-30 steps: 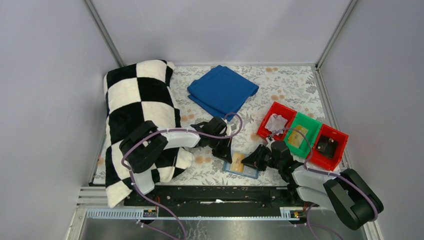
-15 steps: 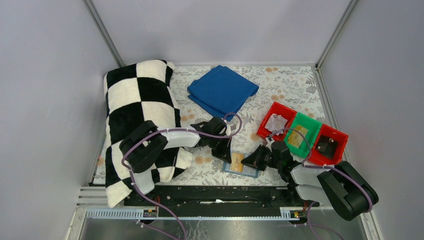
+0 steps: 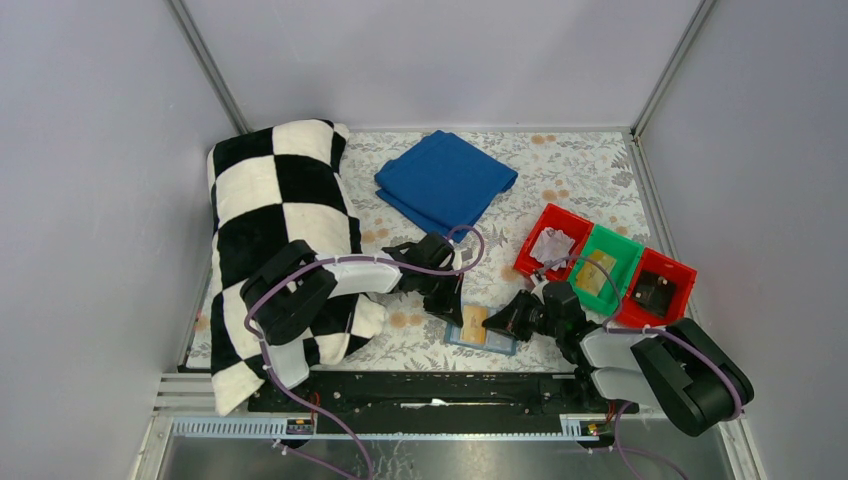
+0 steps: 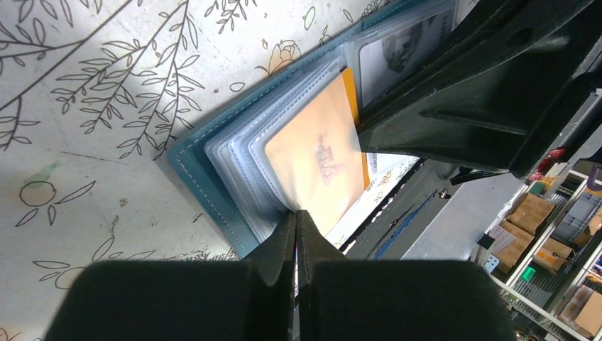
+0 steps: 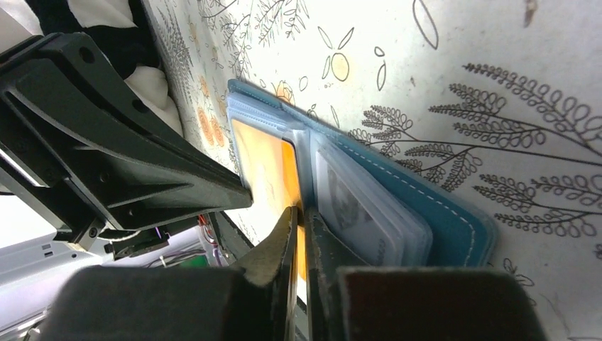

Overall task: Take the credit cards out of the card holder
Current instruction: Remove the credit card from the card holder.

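Seen from above, the teal card holder (image 3: 497, 346) lay open on the flowered tablecloth (image 3: 580, 180) near the front edge, between the two arms; a yellowish credit card (image 3: 474, 321) showed on its left part; the left gripper (image 3: 457, 315) reached it from the left and the right gripper (image 3: 494, 327) from the right, but here the fingers were too small to judge; further back lay a folded blue cloth (image 3: 446, 180), at the left a black-and-white checkered blanket (image 3: 280, 200), and at the right a row of plastic bins (image 3: 612, 240), red, green and red. In the left wrist view, the holder's clear sleeves (image 4: 234, 153) were fanned out over the teal cover, and the yellowish card lay in the top one; the left gripper's fingers (image 4: 273, 245) were pressed together with only a thin slit, their tips at the near edge of the sleeves; if a sleeve was pinched between them I could not tell; the right gripper's black finger touched the far edge of the card. In the right wrist view, the right gripper's fingers (image 5: 280, 234) were clamped on the yellowish card, an orange strip showing in the narrow gap; just beside it a whitish printed card (image 5: 348, 206) sat in its sleeve.
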`<action>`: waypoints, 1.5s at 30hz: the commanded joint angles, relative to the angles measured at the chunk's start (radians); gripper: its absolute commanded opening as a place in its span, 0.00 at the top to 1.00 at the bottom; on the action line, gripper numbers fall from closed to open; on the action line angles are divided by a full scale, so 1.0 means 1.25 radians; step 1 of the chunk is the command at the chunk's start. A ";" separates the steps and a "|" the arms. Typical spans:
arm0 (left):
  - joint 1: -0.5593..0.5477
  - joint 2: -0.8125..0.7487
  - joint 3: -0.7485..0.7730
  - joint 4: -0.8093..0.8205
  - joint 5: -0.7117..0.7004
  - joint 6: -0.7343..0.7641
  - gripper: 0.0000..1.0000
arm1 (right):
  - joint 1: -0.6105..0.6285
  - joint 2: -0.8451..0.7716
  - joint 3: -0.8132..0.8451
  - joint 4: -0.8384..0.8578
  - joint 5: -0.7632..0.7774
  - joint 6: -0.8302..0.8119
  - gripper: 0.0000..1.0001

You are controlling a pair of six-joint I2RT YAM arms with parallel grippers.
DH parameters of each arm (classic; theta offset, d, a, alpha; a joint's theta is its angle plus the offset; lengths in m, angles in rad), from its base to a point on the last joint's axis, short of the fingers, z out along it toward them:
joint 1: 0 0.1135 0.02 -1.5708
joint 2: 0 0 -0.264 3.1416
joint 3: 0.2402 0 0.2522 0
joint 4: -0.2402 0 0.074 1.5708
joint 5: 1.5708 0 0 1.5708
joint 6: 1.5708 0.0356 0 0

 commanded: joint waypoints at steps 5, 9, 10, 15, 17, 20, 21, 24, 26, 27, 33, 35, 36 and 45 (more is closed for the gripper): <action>-0.046 0.037 0.013 0.101 -0.001 -0.014 1.00 | 0.017 -0.017 0.018 -0.062 -0.010 -0.012 1.00; -0.045 0.027 0.006 0.090 -0.021 -0.008 1.00 | 0.017 -0.107 0.018 -0.166 0.030 -0.016 1.00; -0.045 0.025 0.004 0.088 -0.025 -0.007 1.00 | 0.018 -0.136 0.019 -0.200 0.042 -0.020 1.00; -0.045 0.025 -0.001 0.086 -0.028 -0.008 1.00 | 0.017 -0.244 0.022 -0.319 0.080 -0.033 1.00; -0.046 0.024 -0.002 0.086 -0.029 -0.009 1.00 | 0.017 -0.261 0.019 -0.343 0.087 -0.033 1.00; -0.044 0.023 -0.003 0.084 -0.032 -0.008 1.00 | 0.017 -0.275 0.014 -0.358 0.095 -0.031 1.00; -0.044 0.021 -0.004 0.082 -0.035 -0.007 1.00 | 0.018 -0.279 0.014 -0.364 0.098 -0.032 1.00; -0.038 0.015 -0.009 0.079 -0.039 -0.005 1.00 | 0.018 -0.291 0.018 -0.385 0.111 -0.036 1.00; -0.034 0.009 -0.013 0.076 -0.042 -0.003 1.00 | 0.018 -0.302 0.025 -0.403 0.122 -0.043 1.00; -0.032 0.007 -0.015 0.075 -0.043 -0.002 1.00 | 0.017 -0.308 0.028 -0.413 0.125 -0.046 1.00; -0.018 0.001 -0.027 0.073 -0.046 0.001 1.00 | 0.018 -0.336 0.034 -0.448 0.134 -0.049 1.00; -0.014 -0.002 -0.032 0.072 -0.046 0.003 1.00 | 0.017 -0.352 0.036 -0.461 0.136 -0.048 1.00; -0.013 -0.004 -0.034 0.072 -0.047 0.003 1.00 | 0.017 -0.361 0.037 -0.464 0.138 -0.047 1.00; 0.004 -0.021 -0.056 0.070 -0.054 0.008 1.00 | 0.018 -0.383 0.048 -0.482 0.140 -0.049 1.00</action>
